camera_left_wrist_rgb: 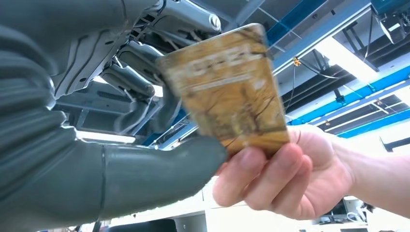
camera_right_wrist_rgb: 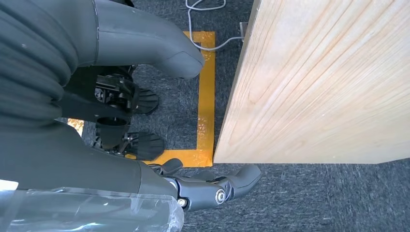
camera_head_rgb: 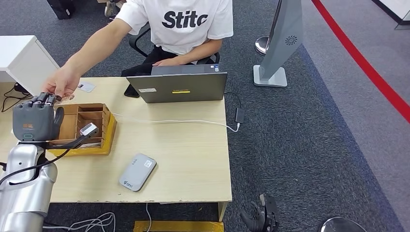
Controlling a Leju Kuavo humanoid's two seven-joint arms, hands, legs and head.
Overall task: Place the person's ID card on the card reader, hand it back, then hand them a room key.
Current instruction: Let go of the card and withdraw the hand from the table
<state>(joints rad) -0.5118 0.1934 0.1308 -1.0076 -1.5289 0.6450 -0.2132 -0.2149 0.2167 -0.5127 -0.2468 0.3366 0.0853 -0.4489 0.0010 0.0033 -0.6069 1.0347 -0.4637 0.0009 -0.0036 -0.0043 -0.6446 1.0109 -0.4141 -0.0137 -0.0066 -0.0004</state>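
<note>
My left robot hand (camera_left_wrist_rgb: 145,145) pinches the room key (camera_left_wrist_rgb: 227,87) at the table's far left edge; person's hand (camera_left_wrist_rgb: 285,179) grips it too. Late release risks tugging. Right robot hand (camera_right_wrist_rgb: 145,111) hangs empty, fingers apart.

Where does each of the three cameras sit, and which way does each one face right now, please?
Head view: high on the robot, looking forward and down at the table; left hand shows.
Left wrist view: behind the left hand, facing up to the ceiling; thumb and fingers meet the room key and the person's hand.
Right wrist view: behind the hanging right hand, facing the floor beside the table's edge.
Shared: head and left wrist views both show the handover.
</note>
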